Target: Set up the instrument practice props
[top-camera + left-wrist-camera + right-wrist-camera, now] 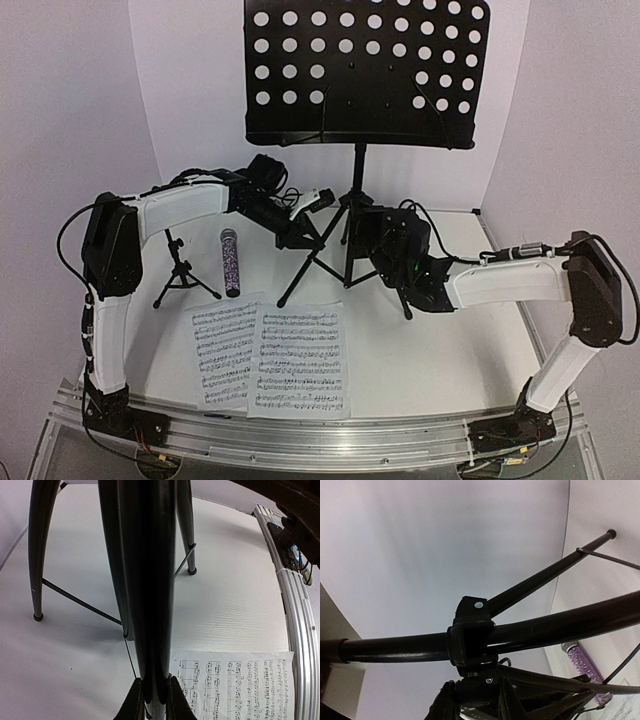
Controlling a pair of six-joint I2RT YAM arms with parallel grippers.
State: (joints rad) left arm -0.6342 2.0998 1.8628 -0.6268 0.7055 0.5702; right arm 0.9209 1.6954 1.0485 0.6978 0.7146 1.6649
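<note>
The music stand (pixel 365 70) stands upright at the 12 o'clock side of the table (pixel 440 340), with its three legs spread. The left gripper (pixel 152 700) is clamped on one black leg of the stand, a finger pressed against each side of the tube. The right gripper (pixel 472 697) is closed on the collar where the legs meet the post, reaching in from the stand's 3 o'clock side. Two music sheets (pixel 298 365) lie flat side by side toward 6 o'clock, their edges touching. The microphone (pixel 231 262) lies at their 11 o'clock. The small mic stand (pixel 180 270) stands near the microphone at its 9 o'clock.
</note>
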